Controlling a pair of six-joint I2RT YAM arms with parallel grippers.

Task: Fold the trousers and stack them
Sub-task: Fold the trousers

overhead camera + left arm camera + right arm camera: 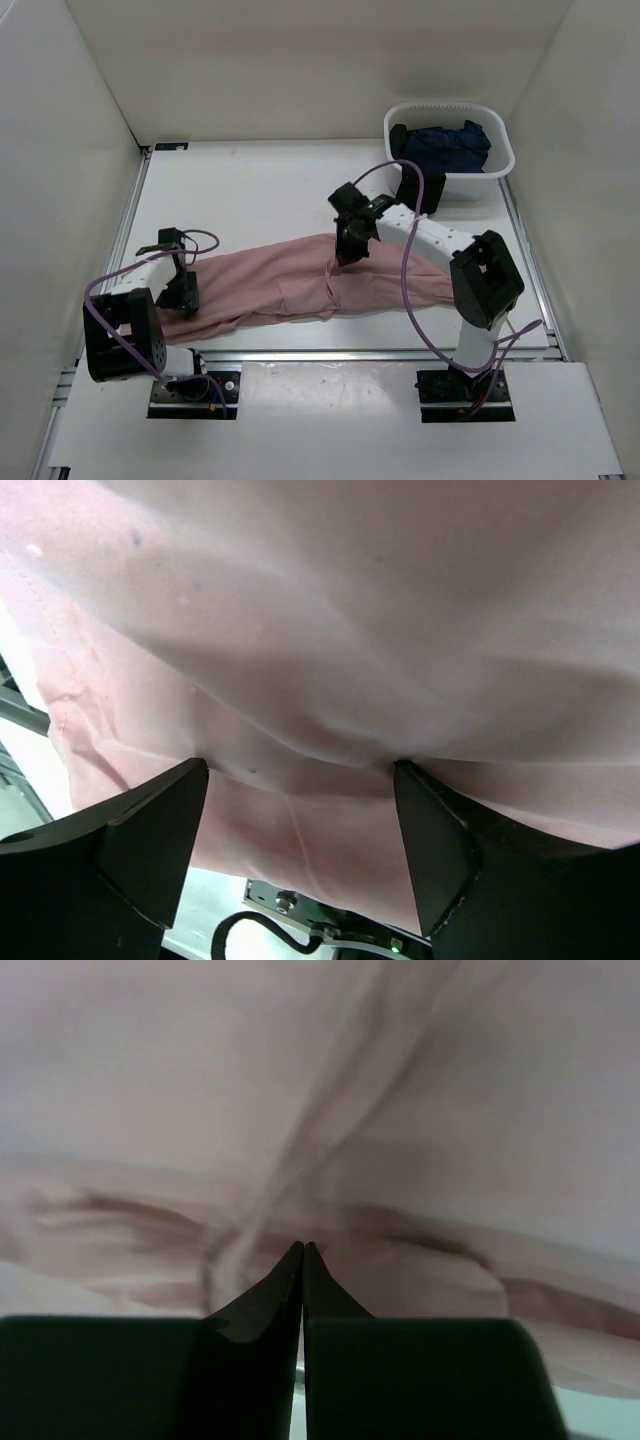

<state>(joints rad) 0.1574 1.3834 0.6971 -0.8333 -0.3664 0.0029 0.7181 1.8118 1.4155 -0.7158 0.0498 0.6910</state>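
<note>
The dusty-pink trousers (280, 285) lie stretched out across the near part of the table, from left to right. My left gripper (183, 290) is at their left end. In the left wrist view it (300, 770) is open, its fingers wide apart with the tips against the pink fabric (350, 630). My right gripper (348, 250) is at the far edge of the trousers near their middle. In the right wrist view it (303, 1247) is shut, its tips in the blurred pink fabric (450, 1110), with a raised fold running up from them.
A white basket (500, 165) stands at the back right with a dark navy garment (450, 145) in it. A black cloth (420, 190) hangs at its front. White walls enclose the table on three sides.
</note>
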